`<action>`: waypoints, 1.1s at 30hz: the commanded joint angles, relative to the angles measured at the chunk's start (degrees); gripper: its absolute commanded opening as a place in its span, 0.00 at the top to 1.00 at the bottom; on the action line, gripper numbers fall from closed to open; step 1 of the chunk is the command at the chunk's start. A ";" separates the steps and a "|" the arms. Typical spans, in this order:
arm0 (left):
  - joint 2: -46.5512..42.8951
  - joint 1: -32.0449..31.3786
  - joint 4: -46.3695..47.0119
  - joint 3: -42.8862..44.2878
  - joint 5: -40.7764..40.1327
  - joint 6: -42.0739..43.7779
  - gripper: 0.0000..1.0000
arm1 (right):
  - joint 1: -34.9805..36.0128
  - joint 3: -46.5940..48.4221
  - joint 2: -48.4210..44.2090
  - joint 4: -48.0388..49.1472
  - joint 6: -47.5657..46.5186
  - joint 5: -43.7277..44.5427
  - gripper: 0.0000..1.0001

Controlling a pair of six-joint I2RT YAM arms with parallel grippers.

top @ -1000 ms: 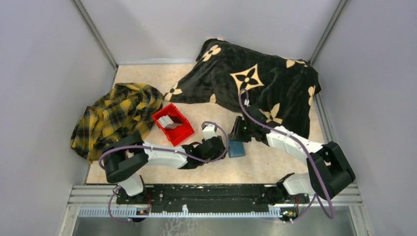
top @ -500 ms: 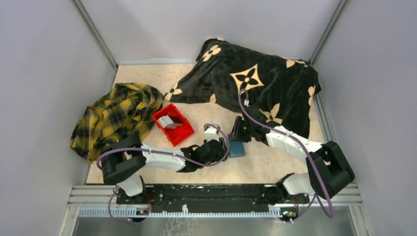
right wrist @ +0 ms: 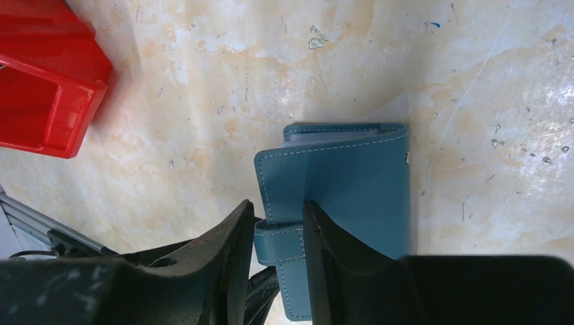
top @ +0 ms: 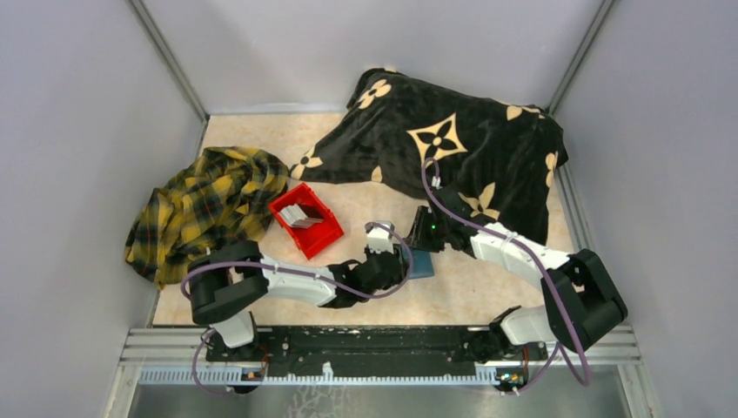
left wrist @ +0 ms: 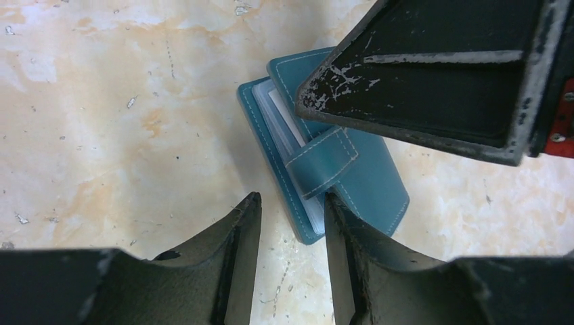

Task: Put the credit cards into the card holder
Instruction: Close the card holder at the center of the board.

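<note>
**No Cards In Yet, Holder Closed**

Your credit cards (top: 302, 215) lie in the red bin (top: 324, 246). The card holder (left wrist: 359, 183) sits closed between both arms. Your left gripper (left wrist: 292, 200) gapes empty beside it. Your right gripper (right wrist: 277, 206), part-open, straddles the strap (left wrist: 321, 162); you cannot tell if it grips.

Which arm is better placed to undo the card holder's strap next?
Right, likely: the right gripper straddles the strap on the closed card holder. The left gripper sits open at the holder's edge, short of the strap.
</note>
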 commanded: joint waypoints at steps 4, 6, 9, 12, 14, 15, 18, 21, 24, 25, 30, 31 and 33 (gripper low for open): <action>4.02 -1.81 1.02 2.66 -8.08 3.36 0.53 | 0.51 0.55 0.55 2.11 -0.20 -0.48 0.67; 5.02 -2.22 -0.99 3.95 -10.03 3.63 0.53 | 0.58 0.51 0.82 2.21 -0.21 -0.55 0.66; 5.61 -3.03 -3.24 4.97 -14.14 2.99 0.52 | 0.51 0.41 1.12 2.57 -0.20 -0.69 0.67; 5.33 -3.60 -3.33 4.66 -17.37 3.18 0.52 | 0.56 0.07 1.55 3.23 -0.13 -0.79 0.67; 5.33 -3.79 -3.35 4.55 -18.97 3.34 0.52 | 0.51 -0.27 1.88 3.60 0.01 -0.98 0.67; 5.32 -3.85 -3.26 4.60 -19.71 3.81 0.51 | 0.51 -0.36 2.01 3.75 0.06 -1.02 0.67; 5.63 -4.04 -3.25 4.94 -22.12 4.96 0.51 | 0.51 -0.72 2.15 4.13 0.19 -0.98 0.66; 5.82 -4.04 -3.33 5.11 -23.78 5.99 0.50 | 0.51 -0.81 2.35 4.20 0.15 -0.87 0.67; 6.11 -4.04 -3.44 5.16 -24.55 7.00 0.50 | 0.51 -0.91 2.82 4.26 0.15 -0.66 0.67; 6.10 -4.04 -3.81 5.12 -24.69 6.94 0.50 | 0.56 -0.98 2.95 4.29 0.15 -0.55 0.67; 5.11 -4.04 -5.96 3.87 -25.18 5.45 0.49 | 0.51 -1.69 3.26 4.89 0.32 -0.11 0.66; 4.85 -4.08 -6.62 3.73 -25.29 5.13 0.50 | 0.51 -1.82 3.42 5.00 0.32 -0.07 0.67; 3.83 -4.04 -7.84 3.23 -25.47 4.38 0.50 | 0.58 -2.23 3.53 5.41 0.48 0.16 0.66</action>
